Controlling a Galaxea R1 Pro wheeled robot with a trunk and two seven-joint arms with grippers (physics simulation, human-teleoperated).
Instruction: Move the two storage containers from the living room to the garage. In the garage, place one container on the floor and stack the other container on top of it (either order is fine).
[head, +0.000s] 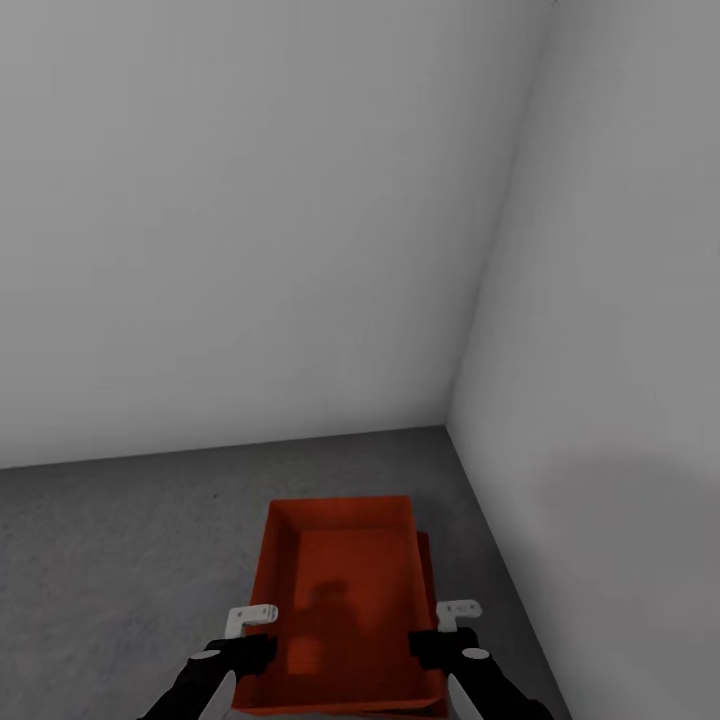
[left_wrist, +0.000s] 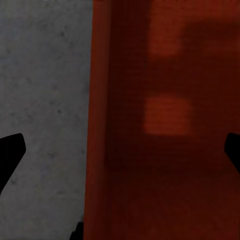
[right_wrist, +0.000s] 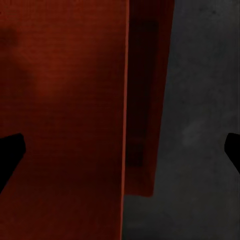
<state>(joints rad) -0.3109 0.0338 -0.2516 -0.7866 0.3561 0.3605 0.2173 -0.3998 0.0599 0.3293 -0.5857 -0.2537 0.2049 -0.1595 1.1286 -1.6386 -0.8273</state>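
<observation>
Orange-red plastic is showing as an open-top rectangular storage container (head: 345, 610) with plain, slightly tapered walls, sitting low over the dark grey rough concrete floor (head: 110, 560) in the corner formed by two plain grey-white walls (head: 250, 220). A second orange-red edge (head: 427, 570) is peeking out beyond its right wall, and in the right wrist view a darker red wall (right_wrist: 145, 100) is lying just beside and below the nearer rim, so the upper bin is judged to be resting on or in the second identical container, slightly offset; whether it is fully seated cannot be told. The left end effector (head: 255, 640) is being held at the left long rim and the right end effector (head: 440, 635) at the right long rim, each straddling its wall. In both wrist views the dark fingertips (left_wrist: 10, 155) are standing wide apart at the picture edges, with the wall between them, so both end effectors are being read as spread, not clamped. The bin is judged to be light, empty and rigid, with thin smooth walls that could be flexed or slipped under a hard pinch. The best hold is judged to be the rim of each long wall near its middle, taken symmetrically from both sides so that the bin is being kept level. Because the taper lets one bin nest into the other, a skewed lowering could be leaving it wedged or tilted.
</observation>
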